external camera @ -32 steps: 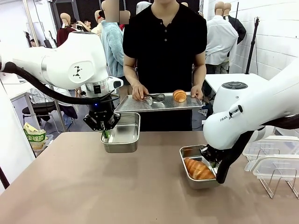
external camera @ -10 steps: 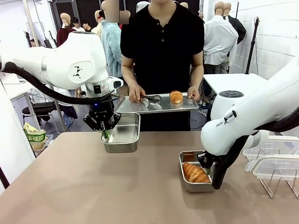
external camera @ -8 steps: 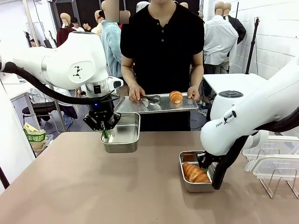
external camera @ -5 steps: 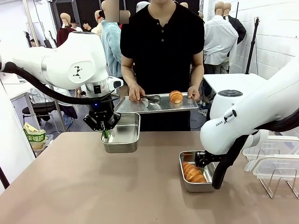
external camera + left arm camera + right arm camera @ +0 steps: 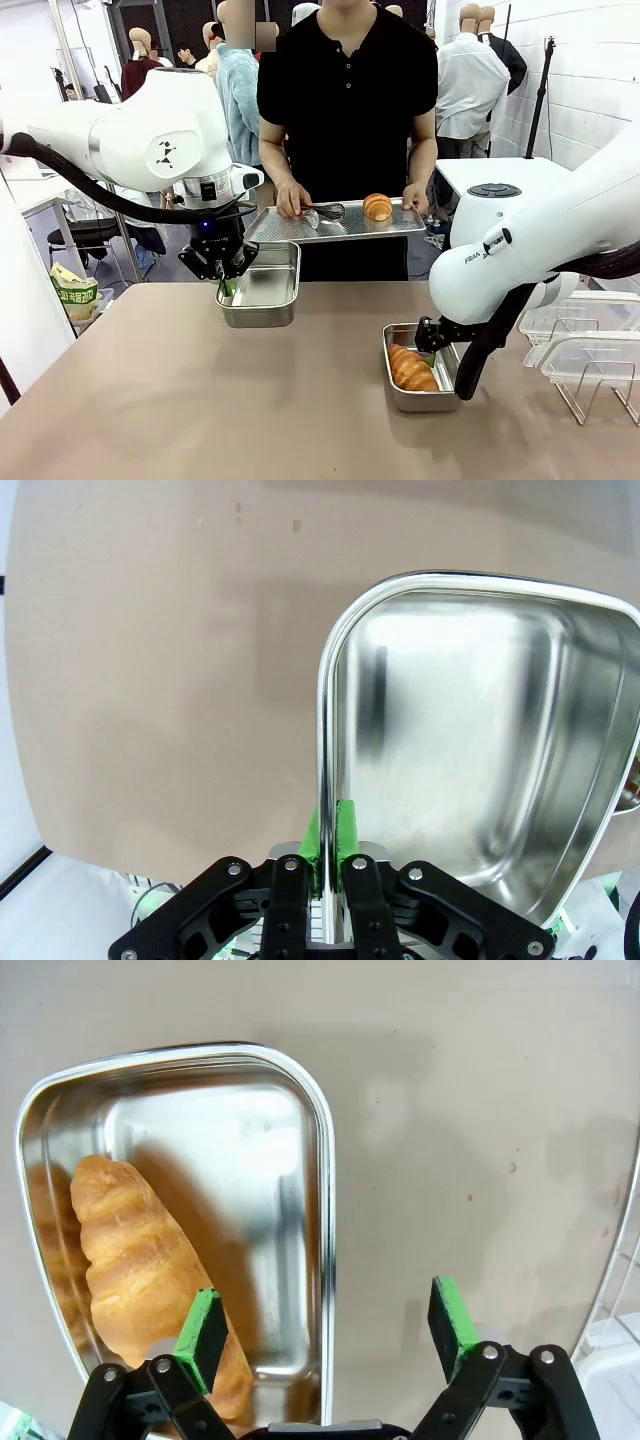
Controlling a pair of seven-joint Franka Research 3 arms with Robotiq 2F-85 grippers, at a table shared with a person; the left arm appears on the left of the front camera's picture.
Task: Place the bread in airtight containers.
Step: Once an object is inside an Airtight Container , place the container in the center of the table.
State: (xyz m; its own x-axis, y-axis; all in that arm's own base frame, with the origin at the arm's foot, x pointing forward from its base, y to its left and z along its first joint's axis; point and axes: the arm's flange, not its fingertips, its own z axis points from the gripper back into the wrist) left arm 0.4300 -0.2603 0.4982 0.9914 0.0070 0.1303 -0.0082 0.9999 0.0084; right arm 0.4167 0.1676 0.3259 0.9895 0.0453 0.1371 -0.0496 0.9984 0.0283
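An empty steel airtight container [image 5: 262,287] [image 5: 480,750] hangs tilted over the table's far left, and my left gripper [image 5: 228,286] [image 5: 333,825] is shut on its rim. A second container [image 5: 443,370] [image 5: 250,1160] rests on the table at the right with one golden ridged piece of bread [image 5: 410,368] [image 5: 135,1250] lying in it. My right gripper [image 5: 436,338] [image 5: 328,1320] hovers open just over that container's rim, one pad above the bread and the other outside the wall. Another piece of bread [image 5: 377,207] lies on the flat tray [image 5: 290,228] that the person holds.
The person stands at the far side with both hands on the tray; metal tongs [image 5: 326,211] lie on it under one hand. A wire rack with clear lids [image 5: 585,350] stands at the right edge. A green bag [image 5: 75,293] sits off the table's left.
My right gripper has opened and let go of the right container's rim, then shifted slightly sideways. The container with the bread now rests on the table. The left arm has not moved.
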